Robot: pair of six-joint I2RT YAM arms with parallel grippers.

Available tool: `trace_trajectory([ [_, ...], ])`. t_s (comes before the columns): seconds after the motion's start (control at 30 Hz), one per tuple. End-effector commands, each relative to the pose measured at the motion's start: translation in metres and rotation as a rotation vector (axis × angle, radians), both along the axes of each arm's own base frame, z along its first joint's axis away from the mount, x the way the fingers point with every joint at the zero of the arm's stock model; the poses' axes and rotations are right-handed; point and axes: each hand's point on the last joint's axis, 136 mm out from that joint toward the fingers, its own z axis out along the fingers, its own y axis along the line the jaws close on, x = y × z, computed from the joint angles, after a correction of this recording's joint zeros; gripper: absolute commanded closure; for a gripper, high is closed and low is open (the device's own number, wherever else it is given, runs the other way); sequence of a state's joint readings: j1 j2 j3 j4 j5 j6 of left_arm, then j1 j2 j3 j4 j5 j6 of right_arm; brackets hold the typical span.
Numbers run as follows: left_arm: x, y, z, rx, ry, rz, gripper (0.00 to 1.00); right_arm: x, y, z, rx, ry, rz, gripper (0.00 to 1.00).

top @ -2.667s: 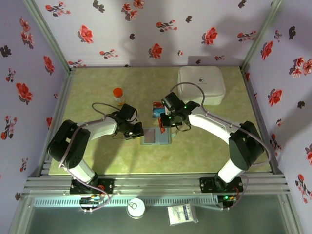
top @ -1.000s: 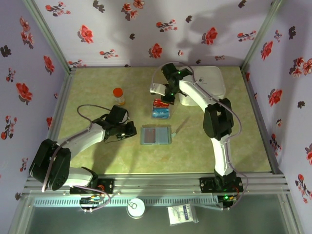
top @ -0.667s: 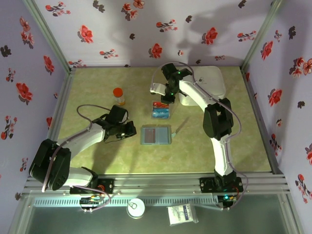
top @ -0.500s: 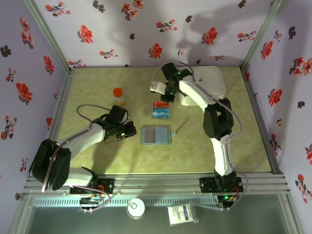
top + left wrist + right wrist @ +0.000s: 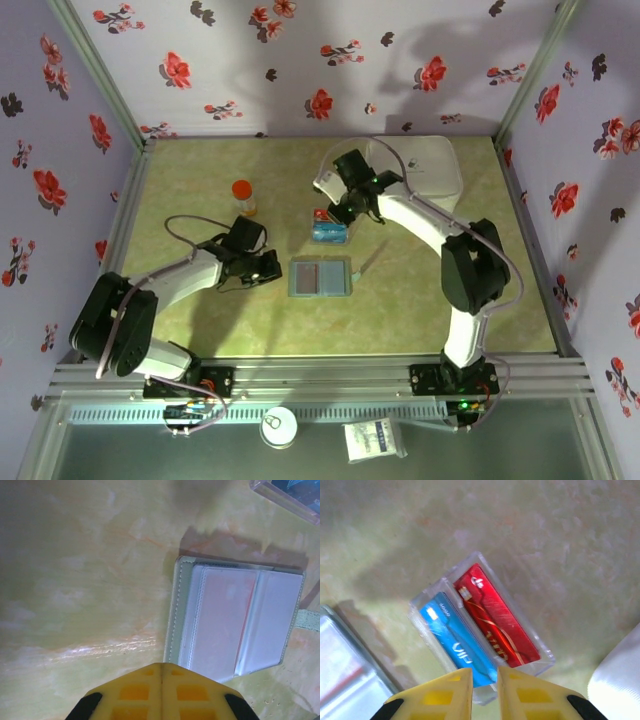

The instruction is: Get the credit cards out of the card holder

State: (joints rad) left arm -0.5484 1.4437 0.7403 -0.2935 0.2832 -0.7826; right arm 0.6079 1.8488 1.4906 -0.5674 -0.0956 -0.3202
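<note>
Writing first: the blue-teal plastic card (image 5: 457, 642) carries white lettering that reads "VIP". The red plastic card (image 5: 495, 617) touching its long side shows gold swirls and a small white mark at one end. There's a tiny dark logo on the large white rounded-square case (image 5: 425, 170) at the back right, unreadable.

Both cards lie flat, side by side, in a shallow clear plastic tray (image 5: 434, 589) on the mottled green surface (image 5: 200, 180), just behind the flat grey-blue folding card holder (image 5: 321, 277).

Now the change: a second ago the right arm was already bent over that tray, and its gripper has since turned and opened a little. The right gripper (image 5: 484, 675) hangs just above the cards, fingers a narrow gap apart, nothing between them. The left gripper (image 5: 161, 667) has stayed just left of the card holder, fingertips pressed together on nothing.

The card holder lies open mid-surface, two stitched panels with clear pockets. The left pocket looks pinkish; whether a card sits inside, I can't tell.
</note>
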Motion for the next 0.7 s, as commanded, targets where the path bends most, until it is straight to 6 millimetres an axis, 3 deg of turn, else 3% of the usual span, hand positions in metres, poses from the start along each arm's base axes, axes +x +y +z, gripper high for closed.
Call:
trace_trajectory([
  [0.0,0.013,-0.010,0.007,-0.039,-0.023,-0.011,0.96,-0.002,0.008,0.014,0.127,-0.022,-0.225,0.79],
  [0.13,0.015,-0.013,0.002,-0.044,-0.013,-0.021,0.96,-0.016,0.010,0.011,0.276,0.045,-0.423,0.81],
  [0.3,0.015,-0.017,-0.002,-0.053,-0.002,-0.032,0.96,-0.041,0.016,0.004,0.423,0.147,-0.547,0.84],
  [0.67,0.013,-0.031,-0.015,-0.087,0.040,-0.064,0.99,-0.103,0.024,-0.047,0.430,0.444,-0.659,0.85],
])
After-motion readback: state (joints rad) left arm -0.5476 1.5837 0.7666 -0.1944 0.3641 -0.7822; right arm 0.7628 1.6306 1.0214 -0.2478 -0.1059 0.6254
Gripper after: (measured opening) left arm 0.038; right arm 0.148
